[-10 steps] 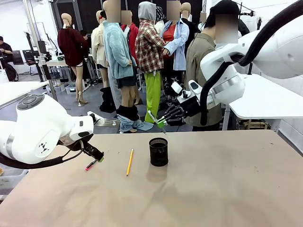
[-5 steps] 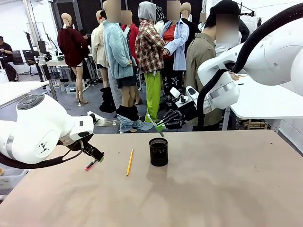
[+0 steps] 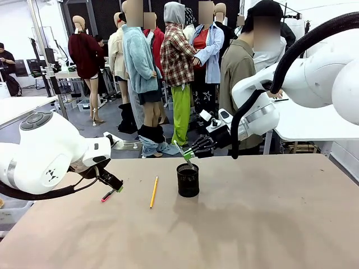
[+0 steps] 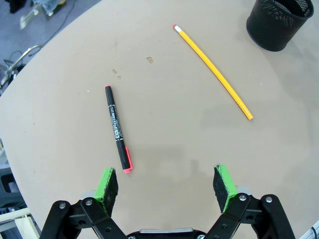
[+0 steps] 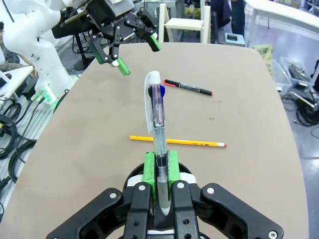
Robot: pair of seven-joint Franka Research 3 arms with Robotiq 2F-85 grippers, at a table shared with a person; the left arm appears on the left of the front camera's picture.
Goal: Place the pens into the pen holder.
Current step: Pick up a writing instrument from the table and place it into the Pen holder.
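Observation:
The black mesh pen holder [image 3: 188,180] stands mid-table, and in the left wrist view it sits at the top right [image 4: 279,22]. My right gripper [image 3: 189,153] hovers just above its rim, shut on the whitish-grey pen [image 3: 178,147], which tilts with its lower tip at the holder's mouth. In the right wrist view that pen [image 5: 158,112] stands between the pads of the right gripper [image 5: 160,169]. The yellow pencil [image 3: 153,191] [image 4: 212,71] lies left of the holder. The black pen with red ends [image 3: 107,195] [image 4: 117,128] lies by my left gripper [image 3: 115,185] [image 4: 165,186], which is open above the table.
A person [image 3: 241,73] stands behind the table's far edge, just behind my right arm. The brown tabletop [image 3: 252,224] has free room at the front and right. A white side table [image 3: 314,120] stands at the far right.
My right gripper has come down and to the left with the whitish-grey pen, from above and behind the holder to just over its rim. The left arm has not moved.

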